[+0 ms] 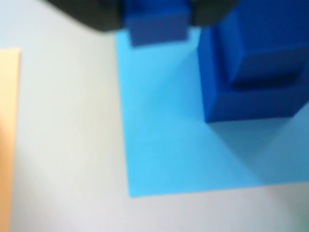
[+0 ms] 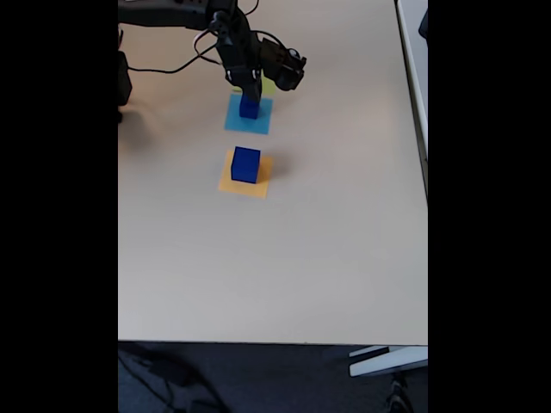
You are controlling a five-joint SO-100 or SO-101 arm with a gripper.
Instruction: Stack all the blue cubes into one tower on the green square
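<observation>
In the wrist view, my gripper (image 1: 157, 19) is at the top edge, shut on a small blue cube (image 1: 158, 30) between its dark fingers. To the right, a mid-sized blue cube (image 1: 268, 48) sits on a larger one (image 1: 251, 104), both on the light-blue square (image 1: 164, 135). The picture is blurred. In the fixed view my gripper (image 2: 252, 93) hovers just above that stack (image 2: 250, 108). Another large blue cube (image 2: 245, 164) stands on the orange square (image 2: 262, 185). A sliver of the green square (image 2: 269, 87) peeks out behind the gripper.
The orange square (image 1: 7, 135) lies at the left edge of the wrist view. Cables (image 2: 185, 60) trail from the arm at the table's far left. The beige table (image 2: 275, 267) ends at the right edge (image 2: 425, 172) and near edge.
</observation>
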